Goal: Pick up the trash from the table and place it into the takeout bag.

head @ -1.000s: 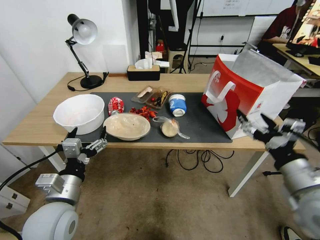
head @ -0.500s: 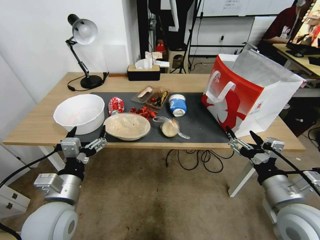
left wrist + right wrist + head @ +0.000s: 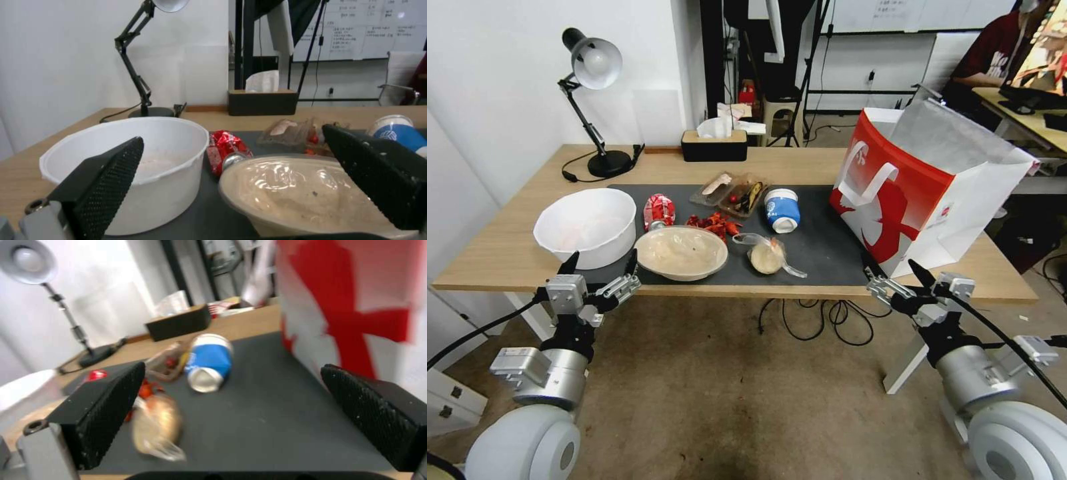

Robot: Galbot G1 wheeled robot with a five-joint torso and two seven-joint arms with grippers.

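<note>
On the table [image 3: 507, 253], the trash lies on the dark mat [image 3: 827, 247]: a crushed red can [image 3: 658, 211], a shallow beige bowl [image 3: 680, 252], a clear bag with a bun [image 3: 767, 255] and a blue-white tub [image 3: 782, 209] on its side. The red-and-white takeout bag [image 3: 927, 180] stands open at the right end. My left gripper [image 3: 604, 261] hangs open at the table's front edge, before the beige bowl [image 3: 293, 190] and a white bowl [image 3: 133, 160]. My right gripper [image 3: 890, 267] is open at the front edge near the bag's corner, facing the tub [image 3: 209, 361] and the bun bag [image 3: 155, 425].
A big white bowl [image 3: 584, 225] stands at the mat's left end. Red food scraps [image 3: 714, 225] and a clear tray of leftovers [image 3: 730, 190] lie mid-mat. A black desk lamp [image 3: 594, 100] and a tissue box [image 3: 714, 143] stand at the back. Cables lie on the floor under the table.
My right arm has dropped from beside the takeout bag to the table's front edge and shifted left. The left arm has barely moved. The trash lies as before.
</note>
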